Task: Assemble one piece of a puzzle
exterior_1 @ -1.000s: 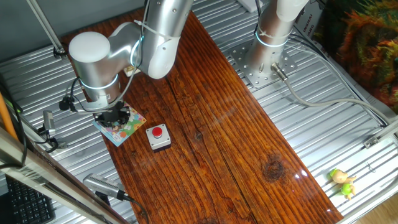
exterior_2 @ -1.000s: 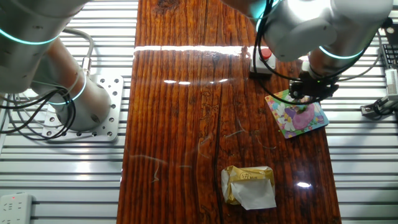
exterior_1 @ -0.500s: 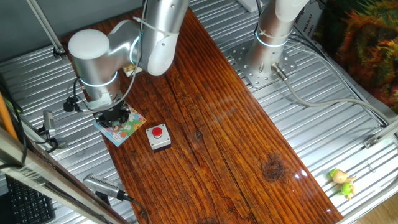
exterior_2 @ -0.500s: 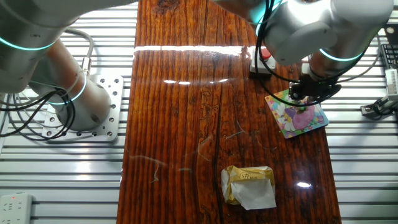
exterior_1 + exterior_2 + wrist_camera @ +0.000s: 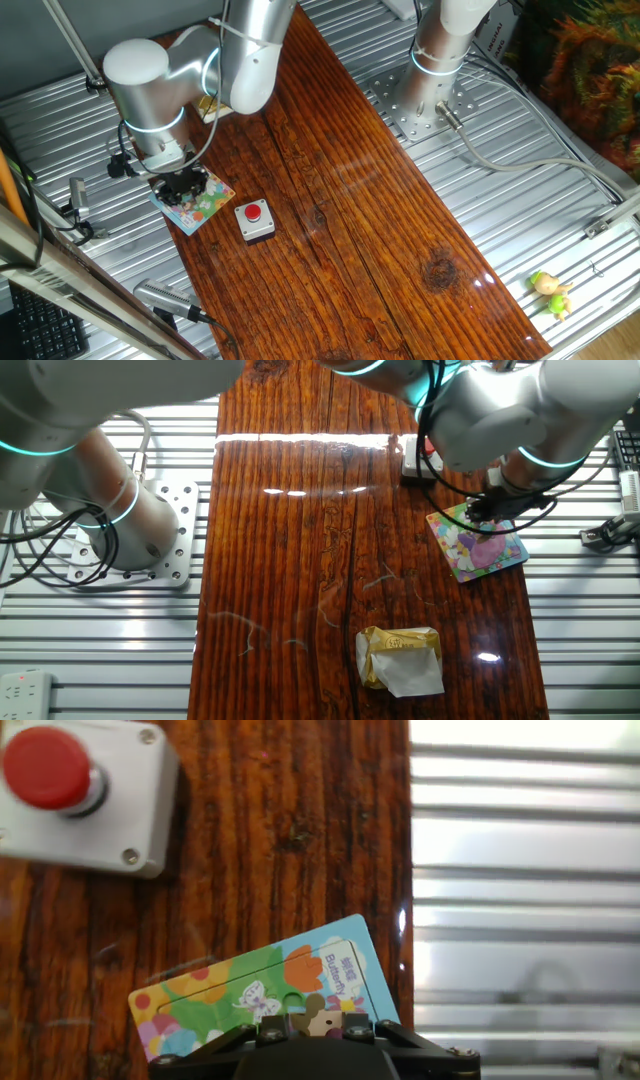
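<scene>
The puzzle is a small pastel cartoon board lying on the wooden table near its edge, also seen as the puzzle and the puzzle in the fixed views. My gripper stands straight over the board's near part, shut on the piece, a tiny pale knobbed tile with brown patches. The piece sits low against the board. Whether it rests in its slot I cannot tell. In the fixed views the gripper hides the piece.
A grey box with a red round button sits just beyond the board, the same box beside the puzzle. A yellow wrapped packet lies further along the table. Ribbed metal surface borders the wood.
The arm's upper body has shifted slightly left. The gripper stays over the same spot on the board, still shut.
</scene>
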Motion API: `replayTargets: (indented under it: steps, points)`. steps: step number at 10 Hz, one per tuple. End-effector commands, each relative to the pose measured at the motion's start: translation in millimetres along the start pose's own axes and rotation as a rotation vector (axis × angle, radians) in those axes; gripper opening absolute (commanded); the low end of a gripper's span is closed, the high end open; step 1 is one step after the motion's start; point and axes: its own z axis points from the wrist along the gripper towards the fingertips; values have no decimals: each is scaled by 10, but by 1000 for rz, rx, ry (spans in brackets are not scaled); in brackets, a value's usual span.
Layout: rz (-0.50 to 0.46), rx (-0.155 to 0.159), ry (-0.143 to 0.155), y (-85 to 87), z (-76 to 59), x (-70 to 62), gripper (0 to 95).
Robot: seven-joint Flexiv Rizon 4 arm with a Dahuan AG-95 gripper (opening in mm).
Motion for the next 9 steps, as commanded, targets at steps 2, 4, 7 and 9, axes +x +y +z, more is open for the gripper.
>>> replayTargets:
  steps: [2,4,7,9]
  points:
    - [-69,-17,8,-23,20,-24,0]
    - [-113,-30,1,-13,23,-30,0]
    - [-170,-42,0,47,7,-63,0]
    - [-203,-54,0,75,4,-80,0]
